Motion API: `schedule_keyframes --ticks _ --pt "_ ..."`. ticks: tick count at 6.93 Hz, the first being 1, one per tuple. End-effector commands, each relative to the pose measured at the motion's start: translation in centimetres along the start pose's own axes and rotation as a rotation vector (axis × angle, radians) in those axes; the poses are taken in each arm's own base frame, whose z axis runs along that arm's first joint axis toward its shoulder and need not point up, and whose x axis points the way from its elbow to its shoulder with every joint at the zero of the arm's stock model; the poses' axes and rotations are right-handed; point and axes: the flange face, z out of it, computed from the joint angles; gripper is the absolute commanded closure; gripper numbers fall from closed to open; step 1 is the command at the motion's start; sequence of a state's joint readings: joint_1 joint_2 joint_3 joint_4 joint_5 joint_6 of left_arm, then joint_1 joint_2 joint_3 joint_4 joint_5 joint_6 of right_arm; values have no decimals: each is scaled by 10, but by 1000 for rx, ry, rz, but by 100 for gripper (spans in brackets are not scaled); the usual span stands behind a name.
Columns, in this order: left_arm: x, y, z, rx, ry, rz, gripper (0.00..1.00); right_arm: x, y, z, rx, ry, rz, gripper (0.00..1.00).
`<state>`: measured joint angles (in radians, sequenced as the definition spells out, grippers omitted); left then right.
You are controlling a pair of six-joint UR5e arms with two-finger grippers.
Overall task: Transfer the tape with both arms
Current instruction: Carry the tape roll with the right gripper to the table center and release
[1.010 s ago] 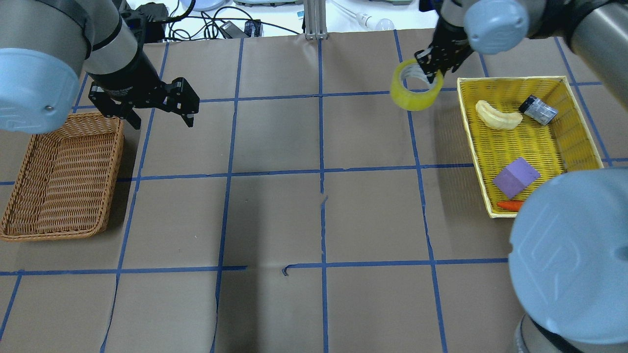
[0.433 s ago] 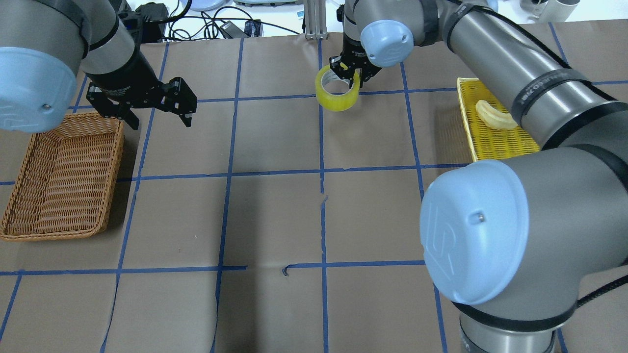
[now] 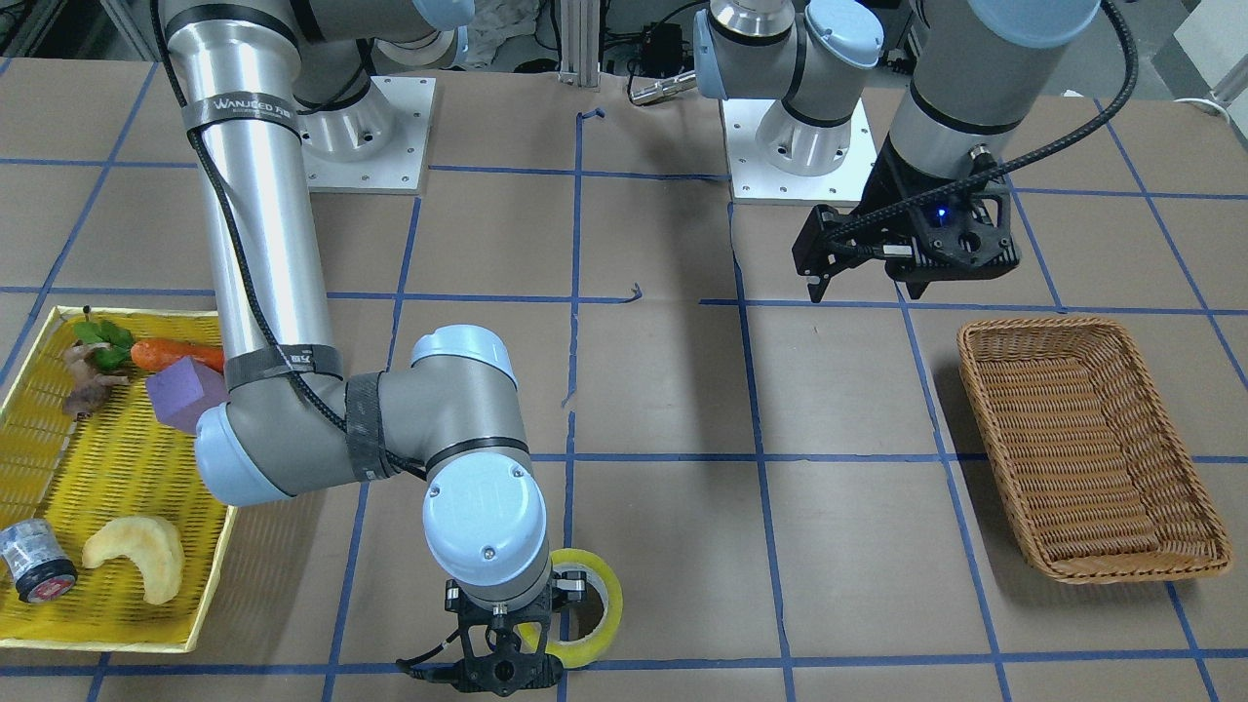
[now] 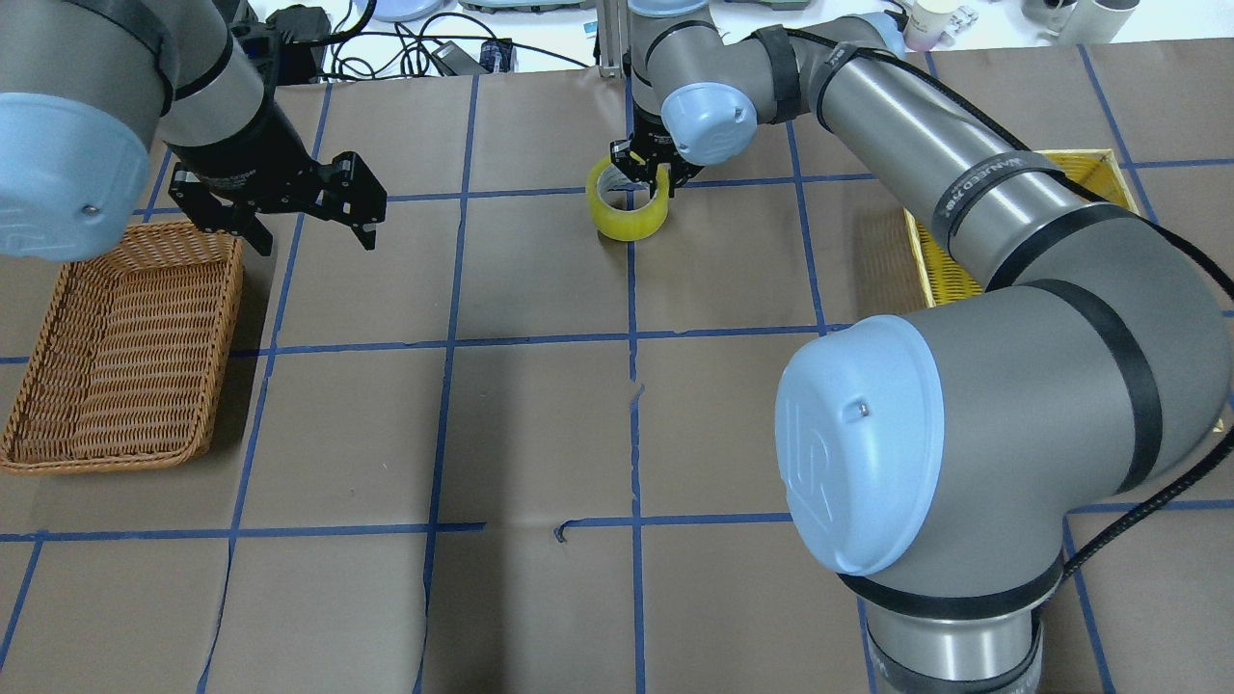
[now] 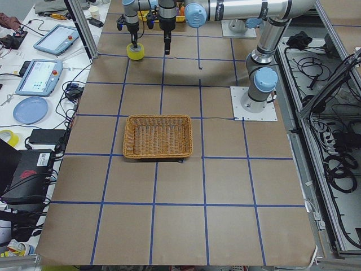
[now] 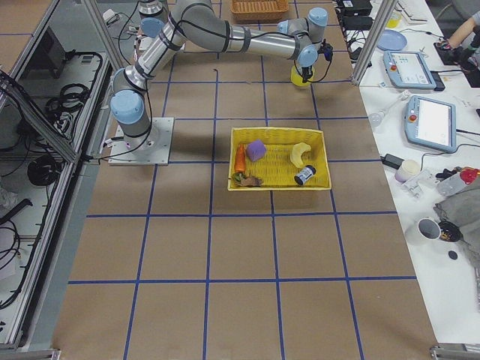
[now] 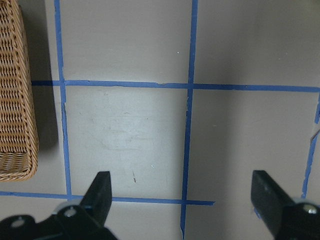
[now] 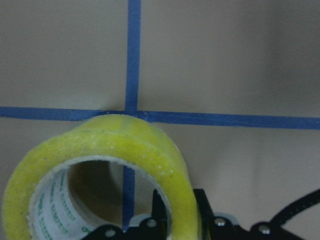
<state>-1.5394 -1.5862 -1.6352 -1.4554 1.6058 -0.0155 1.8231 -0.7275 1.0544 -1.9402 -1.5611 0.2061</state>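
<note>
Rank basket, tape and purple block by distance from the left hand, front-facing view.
1. Basket: just beside the left hand, on the view's right.
2. Tape: bottom centre of the view, well across the table.
3. Purple block: in the yellow tray at the view's far left.

The tabletop (image 4: 540, 434) is covered in brown paper, marked into squares by blue tape lines (image 4: 631, 289). A brown wicker basket (image 4: 125, 337) lies on it just left of the left gripper (image 4: 318, 244). A yellow mesh tray (image 3: 127, 458) lies well apart from the right gripper (image 4: 644, 188), out to its right.
</note>
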Motion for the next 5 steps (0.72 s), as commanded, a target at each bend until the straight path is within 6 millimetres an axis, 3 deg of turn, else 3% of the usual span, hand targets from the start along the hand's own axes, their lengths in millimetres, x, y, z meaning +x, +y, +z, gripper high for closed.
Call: schedule_keyframes --ticks 1,2,3,5 --pt "0 0 1 -3 -8 -2 0 -6 2 5 -7 -5 -7 31" --pt "-1 0 2 -11 -4 -3 0 -6 3 0 -2 -6 -11 18" --pt "0 -1 5 -22 1 -4 0 -5 3 -21 24 -11 -14 0" --pt "0 -4 5 -10 -3 10 0 1 26 -115 67 -18 -21 0"
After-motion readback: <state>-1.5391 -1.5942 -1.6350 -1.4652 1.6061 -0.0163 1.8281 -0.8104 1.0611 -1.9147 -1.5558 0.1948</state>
